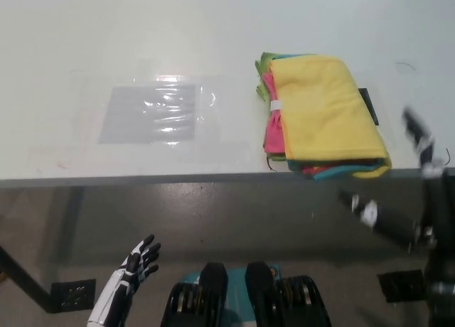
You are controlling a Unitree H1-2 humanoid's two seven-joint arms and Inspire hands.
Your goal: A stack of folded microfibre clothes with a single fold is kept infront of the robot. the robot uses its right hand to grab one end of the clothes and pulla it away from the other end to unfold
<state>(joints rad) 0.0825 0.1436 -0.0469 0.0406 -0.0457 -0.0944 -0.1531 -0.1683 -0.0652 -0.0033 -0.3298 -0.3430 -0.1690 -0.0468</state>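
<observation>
Black right hand point(419, 185) is hovering open, empty, just beside the stack of folded multicoloured microfibre cloths point(323, 114) lying on the white worktop point(142, 43); white left hand point(131, 274) is hanging low, fingers spread.

Bright, even light overhead; glare on the plastic sheet point(153, 114), tabletop point(213, 43) washed out, right hand point(419, 192) motion-blurred, floor dimmer.

White table point(213, 28) fills upper part of view. Clear plastic sheet point(153, 114) lies flat on it, left of centre, w/ glare on top. Grey floor point(234, 213) below table edge; black bracket point(75, 295) at lower left.
</observation>
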